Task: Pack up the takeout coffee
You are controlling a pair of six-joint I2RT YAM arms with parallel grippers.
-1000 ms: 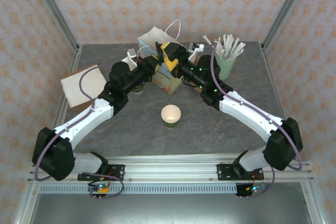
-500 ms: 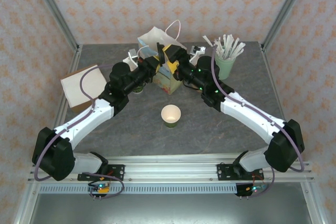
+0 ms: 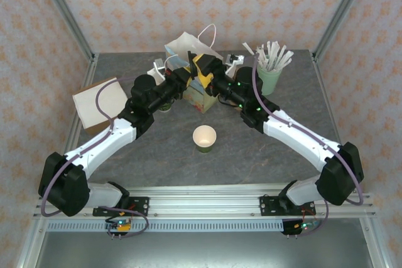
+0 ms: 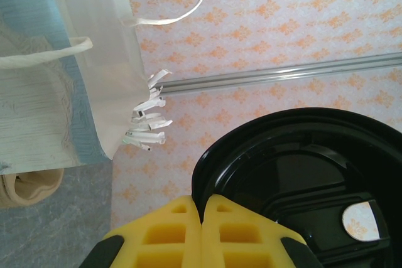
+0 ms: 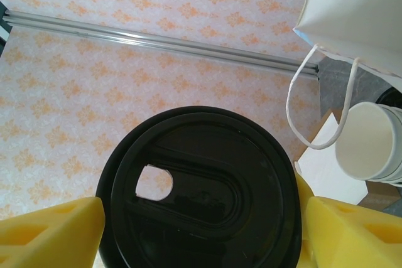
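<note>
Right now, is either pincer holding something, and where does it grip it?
The right pincer grips a loose black lid by its sides. The left pincer is shut at the rim; hold unclear.

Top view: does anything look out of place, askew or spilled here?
No spill. The coffee cup stands lidless mid-table, while a black lid is held between the fingers of the right gripper, back by the paper bag.

Leaving bare tabletop [image 3: 157, 155] in front, interrupted by a lidless cup [image 3: 204, 137] at centre. Crowding the far middle with a white paper bag [image 3: 187, 47] and both arms [image 3: 276, 127] meeting just before it. Filling the right pincer [image 5: 202, 211] finger to finger with a loose black lid. Hemming the far right with a mint-green cup of sticks [image 3: 270, 80], the left edge with a brown pad [image 3: 85, 106].
</note>
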